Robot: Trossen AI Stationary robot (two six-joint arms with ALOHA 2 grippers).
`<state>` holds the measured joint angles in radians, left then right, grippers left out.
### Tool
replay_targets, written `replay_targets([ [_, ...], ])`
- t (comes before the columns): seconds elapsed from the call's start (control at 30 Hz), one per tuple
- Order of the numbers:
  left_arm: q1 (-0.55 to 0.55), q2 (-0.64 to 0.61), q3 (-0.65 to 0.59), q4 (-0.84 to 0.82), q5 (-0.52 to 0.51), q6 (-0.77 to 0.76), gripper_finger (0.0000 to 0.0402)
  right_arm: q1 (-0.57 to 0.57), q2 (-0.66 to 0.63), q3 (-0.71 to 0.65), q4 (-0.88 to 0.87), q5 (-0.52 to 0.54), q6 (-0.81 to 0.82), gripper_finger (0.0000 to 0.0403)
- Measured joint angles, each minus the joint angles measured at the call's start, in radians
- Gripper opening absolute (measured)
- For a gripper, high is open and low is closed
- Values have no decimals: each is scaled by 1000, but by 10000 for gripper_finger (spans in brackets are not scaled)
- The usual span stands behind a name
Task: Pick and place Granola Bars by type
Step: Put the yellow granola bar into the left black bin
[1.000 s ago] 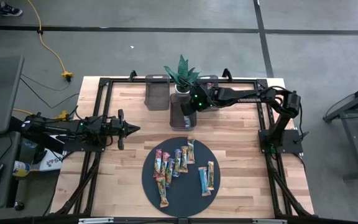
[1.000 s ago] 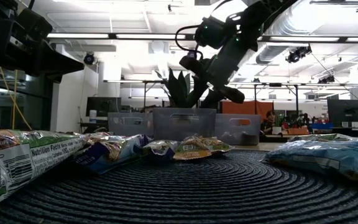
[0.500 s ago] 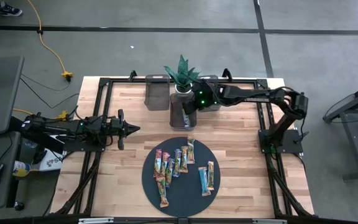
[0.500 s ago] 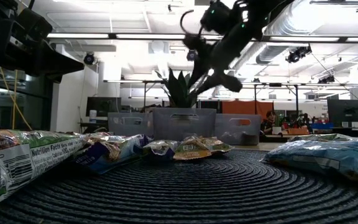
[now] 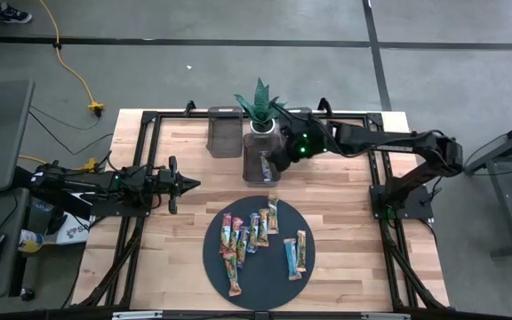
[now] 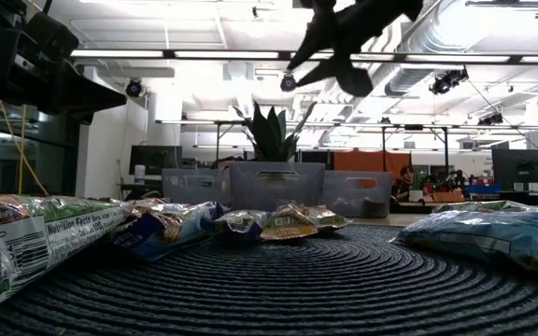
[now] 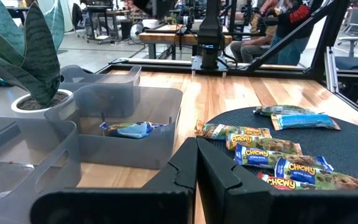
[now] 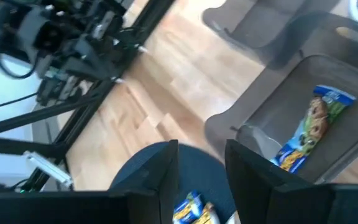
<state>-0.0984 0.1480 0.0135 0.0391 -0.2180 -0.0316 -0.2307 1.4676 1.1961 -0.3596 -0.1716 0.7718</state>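
The high camera looks straight down on the whole pale wooden counter (image 5: 327,191) from far above. The low camera sits at counter height on the dark round woven mat (image 6: 278,285), facing the room. Each wrist camera looks forward past its own fingers; both share the translucent grey plastic bin (image 7: 132,134) holding one bar.

Worktop (image 5: 336,191): pale wood planks, smooth. Bars (image 7: 261,155) w/ glossy wrappers. Bins (image 7: 132,118): translucent grey plastic. Round mat (image 6: 278,280): dark, ribbed, matt.
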Motion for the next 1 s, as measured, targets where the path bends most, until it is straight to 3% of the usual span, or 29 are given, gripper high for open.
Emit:
replay_targets([
  [0.57, 0, 0, 0, 0, 0, 0, 1, 274, -28, 0, -16, 83, 85, 114],
  [1.0, 0, 0, 0, 0, 0, 0, 1, 455, -28, 0, -86, 345, 275, 114],
])
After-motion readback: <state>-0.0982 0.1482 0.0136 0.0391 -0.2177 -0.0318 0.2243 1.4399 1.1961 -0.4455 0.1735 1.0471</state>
